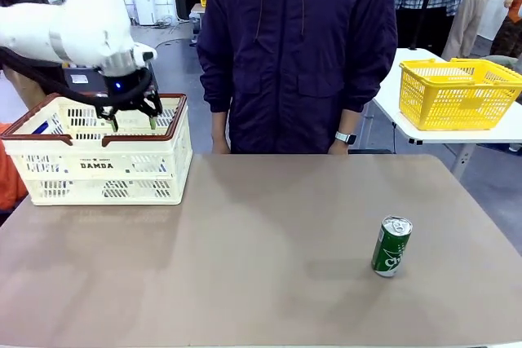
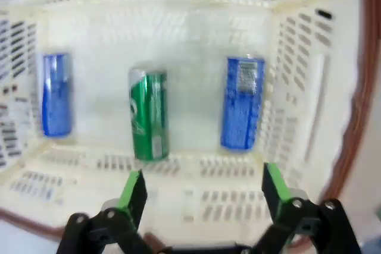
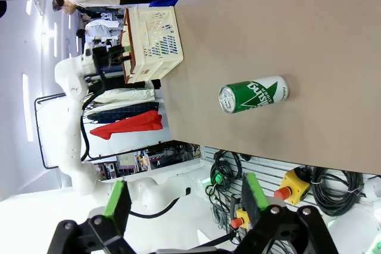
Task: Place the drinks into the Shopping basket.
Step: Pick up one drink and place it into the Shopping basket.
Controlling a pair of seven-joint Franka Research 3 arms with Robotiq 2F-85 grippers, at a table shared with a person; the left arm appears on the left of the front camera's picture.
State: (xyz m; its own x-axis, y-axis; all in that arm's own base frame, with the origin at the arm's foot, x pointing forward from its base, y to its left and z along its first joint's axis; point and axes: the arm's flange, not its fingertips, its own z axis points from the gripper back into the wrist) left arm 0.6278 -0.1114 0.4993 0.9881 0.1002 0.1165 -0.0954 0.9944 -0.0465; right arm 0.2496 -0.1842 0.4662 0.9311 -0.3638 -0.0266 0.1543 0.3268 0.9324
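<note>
The green can (image 1: 392, 246) stands upright toward the table's (image 1: 261, 283) near right corner, closest to the right gripper (image 3: 186, 194), spread and empty; the left gripper (image 1: 133, 123), likewise spread, hangs over the basket (image 1: 102, 165).

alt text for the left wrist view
Three drink cans sit side by side in the cream Shopping basket: blue can at left, green can in the middle, second blue can at right. The left gripper hangs open above them.

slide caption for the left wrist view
Open left gripper over the Shopping basket, which holds two blue cans and one green can.
</note>
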